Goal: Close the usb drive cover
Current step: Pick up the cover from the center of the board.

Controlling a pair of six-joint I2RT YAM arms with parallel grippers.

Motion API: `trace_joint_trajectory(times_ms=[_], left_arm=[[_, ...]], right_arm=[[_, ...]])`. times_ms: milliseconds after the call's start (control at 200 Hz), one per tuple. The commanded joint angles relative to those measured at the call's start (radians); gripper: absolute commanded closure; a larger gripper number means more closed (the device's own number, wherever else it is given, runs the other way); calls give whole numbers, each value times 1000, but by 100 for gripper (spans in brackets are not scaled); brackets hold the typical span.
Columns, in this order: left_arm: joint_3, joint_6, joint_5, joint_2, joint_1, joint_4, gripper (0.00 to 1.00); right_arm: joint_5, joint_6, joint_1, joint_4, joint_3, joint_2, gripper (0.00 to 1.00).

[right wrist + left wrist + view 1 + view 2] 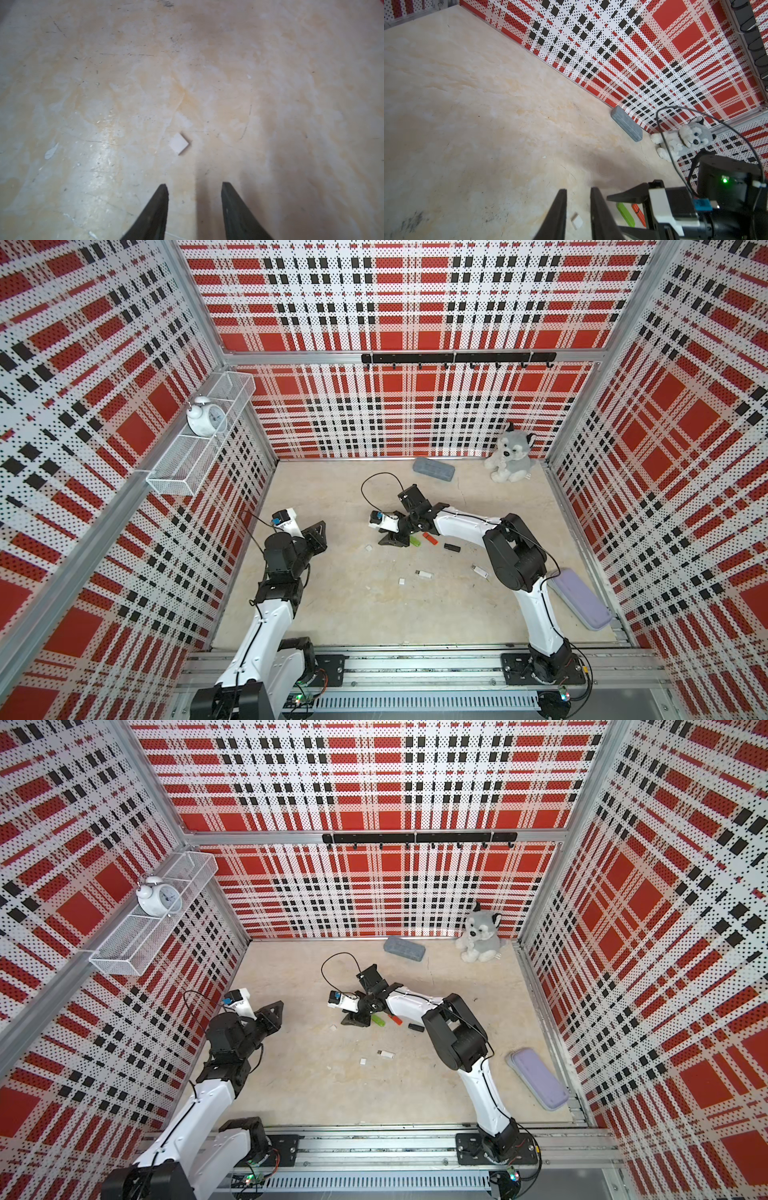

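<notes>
A small white square usb drive cover (368, 548) (179, 144) lies loose on the table. My right gripper (390, 517) (194, 185) hovers just right of it, open and empty, with the cover ahead of its fingertips. A white usb drive (424, 573) (385, 1053) with its metal plug bare lies nearer the front, a second white cover (401, 581) beside it. Another uncapped white drive (480, 571) lies by the right arm. My left gripper (320, 533) (578, 189) hangs at the left, jaws narrowly open and empty; the first cover (577, 222) shows on the table beyond them.
Green (414, 541), red (431, 538) and black (451, 548) drives lie in a row right of the right gripper. A grey case (433, 469) and a plush husky (510, 454) sit at the back wall. A purple case (579, 603) lies at the right edge.
</notes>
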Motion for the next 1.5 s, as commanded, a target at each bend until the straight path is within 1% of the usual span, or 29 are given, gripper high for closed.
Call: trace_joint_trajectory(times_ms=[0,55,110,170,225,341,416,476,641,716,757,907,1157,1313,1493], left_arm=[[3,9,2,-14,11,9,76],[6,9,-6,-17,10,4,76],[6,9,-10,-22,8,4,75],[6,8,-14,-24,10,6,75],[6,5,-16,-23,10,6,75],[10,8,-3,-17,10,7,75],[6,6,-1,-18,10,13,75],[6,3,4,-15,12,18,75],[9,2,15,-20,10,15,75],[9,2,13,-29,10,15,75],[9,2,12,-32,10,13,75],[6,3,12,-39,11,12,75],[2,0,16,-34,10,17,75],[3,0,15,-33,9,18,75],[2,0,16,-28,11,19,75]], right_arm=[[40,-4,13,-76,102,67,54],[36,50,18,-83,134,85,53],[64,143,30,-33,123,82,53],[76,209,47,9,85,65,53],[112,285,67,76,29,41,52],[176,366,101,156,-69,0,50],[176,401,115,174,-99,-8,49],[213,430,127,191,-117,-11,48],[274,470,142,223,-148,-5,46],[301,480,145,228,-159,0,47],[319,491,145,238,-164,4,50],[312,488,150,239,-170,13,54],[297,481,165,234,-155,30,54],[311,487,168,233,-147,43,53],[303,498,171,227,-136,56,57]])
